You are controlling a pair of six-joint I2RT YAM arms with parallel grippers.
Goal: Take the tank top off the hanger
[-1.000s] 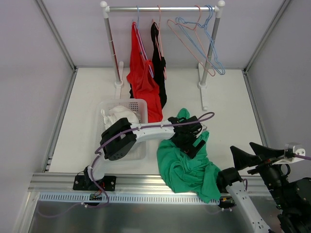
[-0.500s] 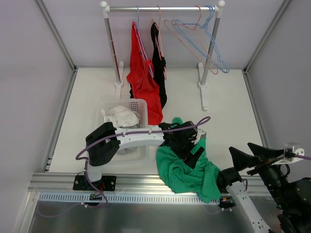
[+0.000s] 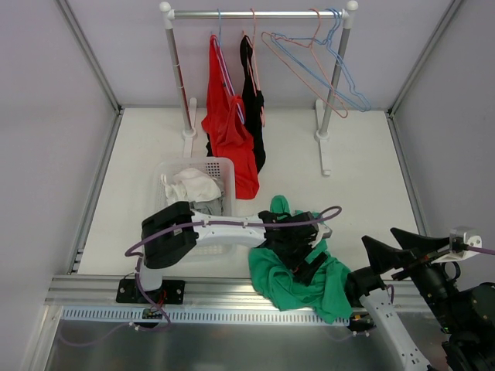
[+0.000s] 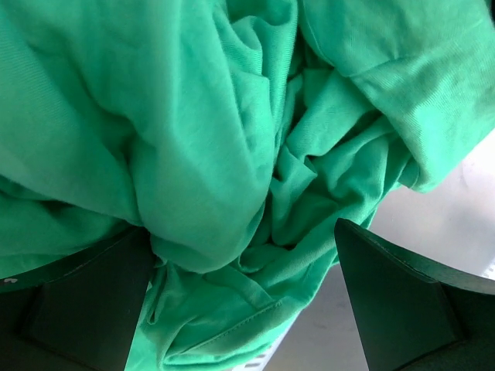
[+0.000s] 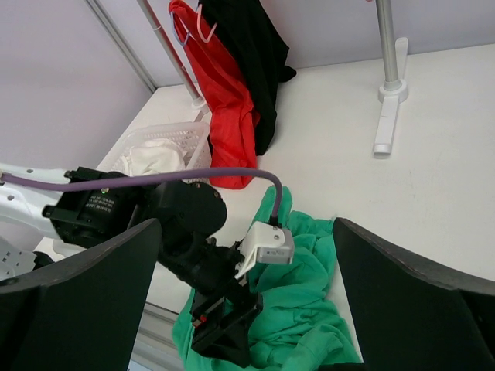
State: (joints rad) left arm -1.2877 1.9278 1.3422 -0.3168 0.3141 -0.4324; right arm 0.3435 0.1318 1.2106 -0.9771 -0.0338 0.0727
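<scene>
The green tank top (image 3: 309, 284) lies crumpled on the table at the near edge, off any hanger, partly over the front rail. My left gripper (image 3: 302, 259) is down on top of it. In the left wrist view the jaws (image 4: 241, 228) stand wide open with a bulge of green cloth (image 4: 209, 154) between them, not pinched. The right wrist view shows the left gripper (image 5: 224, 340) on the green cloth (image 5: 332, 309). My right gripper (image 3: 379, 236) is open and empty, held above the table's near right; its fingers (image 5: 93, 278) frame that view.
A clothes rack (image 3: 255, 13) stands at the back with a red garment (image 3: 228, 131) and a black one (image 3: 252, 100) on hangers, and empty pink and blue hangers (image 3: 321, 66) at its right. A white basket (image 3: 218, 164) with white cloth (image 3: 193, 185) sits left of the green top.
My left gripper has moved nearer the front edge, dragging the far end of the green top with it. The empty hangers on the rail have swung to the right. The right arm has hardly moved.
</scene>
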